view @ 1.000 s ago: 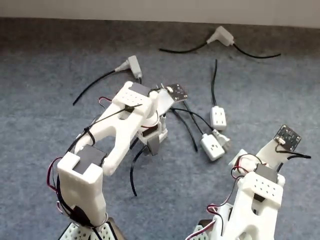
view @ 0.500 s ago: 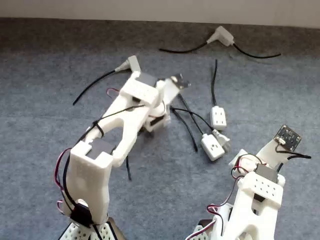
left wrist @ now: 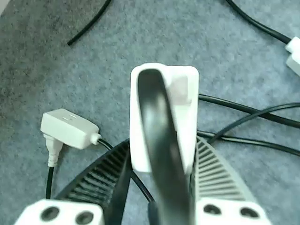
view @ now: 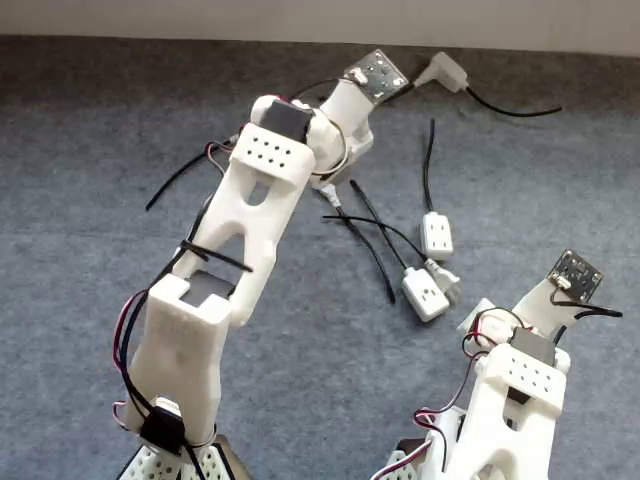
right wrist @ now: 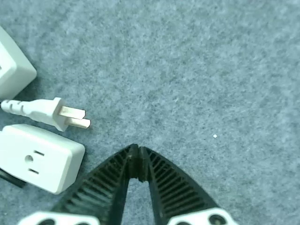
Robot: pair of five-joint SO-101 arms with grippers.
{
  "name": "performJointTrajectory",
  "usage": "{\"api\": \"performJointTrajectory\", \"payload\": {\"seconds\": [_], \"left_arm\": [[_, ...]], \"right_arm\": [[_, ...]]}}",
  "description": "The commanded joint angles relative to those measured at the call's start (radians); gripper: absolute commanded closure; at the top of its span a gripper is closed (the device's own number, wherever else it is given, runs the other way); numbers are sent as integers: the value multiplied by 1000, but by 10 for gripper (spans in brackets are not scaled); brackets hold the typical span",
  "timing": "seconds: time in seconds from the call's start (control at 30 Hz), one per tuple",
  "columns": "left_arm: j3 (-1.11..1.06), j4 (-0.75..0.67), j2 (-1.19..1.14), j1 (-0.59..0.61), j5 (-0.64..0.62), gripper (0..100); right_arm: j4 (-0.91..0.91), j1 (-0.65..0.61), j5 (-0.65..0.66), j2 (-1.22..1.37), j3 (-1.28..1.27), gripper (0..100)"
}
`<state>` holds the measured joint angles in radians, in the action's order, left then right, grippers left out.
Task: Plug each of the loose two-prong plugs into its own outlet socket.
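Overhead, holding the left arm [view: 250, 220] stretched far out over the grey tabletop [view: 90, 300], wrist up near the far edge. Resting the right arm [view: 520, 390] low at the near right corner. Showing a far socket [view: 436, 235] and a near socket [view: 424, 293] lying right of the left arm, close together, faces up, the near one turned at a slant. Showing a plug [view: 447, 277] just beside the near socket, on the side toward the far socket. Showing a far plug [view: 445, 72] well apart by the far edge, black cord trailing from both ends. Letting loose black cords [view: 372, 250] cross the tabletop between the left arm and the sockets.

Next, at the left wrist: clamping the left hand [left wrist: 161, 140] on a white block [left wrist: 180, 108], one ribbed finger [left wrist: 105, 171] pressing each long side. Carrying a black cord [left wrist: 159, 154] along the block's top, toward the camera. Giving no way of telling plug from socket on this block. Hanging above the tabletop with a white piece [left wrist: 68, 129] lying off to one side of the block, apart from it, thin cords leaving two of its ends.

Lastly, at the right wrist: pinching the right hand [right wrist: 137, 161] fully closed, tips touching, gripping nothing. Hovering near the plug, its two prongs bare, and near the near socket, slots facing up. Catching a white corner [right wrist: 11, 70] of another body just past the plug.
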<state>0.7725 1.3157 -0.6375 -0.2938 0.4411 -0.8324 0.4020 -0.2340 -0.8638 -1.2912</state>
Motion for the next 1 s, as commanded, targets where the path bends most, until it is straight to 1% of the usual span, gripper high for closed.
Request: {"api": "performJointTrajectory", "payload": {"seconds": [0.0, 0.13, 0.27, 0.37, 0.4, 0.47, 0.53, 0.6, 0.83, 0.97], "left_arm": [[128, -107, -97, 77, -11, 870], [351, -209, -311, 174, -11, 870], [562, -262, -498, 239, -11, 867], [628, -262, -593, 249, -3, 865], [633, -262, -610, 251, 23, 856], [633, -259, -631, 252, 89, 795], [638, -226, -636, 263, 98, 717], [641, -186, -634, 278, 103, 675], [880, -23, -533, 335, 100, 667], [883, 61, -361, 346, 100, 667]], "right_arm": [[16, 10, -11, -21, 7, 990], [51, 10, -11, -21, -1, 989], [61, 10, -11, -19, -2, 989], [61, 10, -11, -19, -2, 989], [61, 10, -11, -19, -2, 989], [61, 10, -9, -19, -2, 988], [61, 10, 25, -19, -2, 988], [61, 10, 35, -19, -2, 988], [61, 4, 35, -19, -2, 988], [62, 7, 35, -19, -2, 988]]}}
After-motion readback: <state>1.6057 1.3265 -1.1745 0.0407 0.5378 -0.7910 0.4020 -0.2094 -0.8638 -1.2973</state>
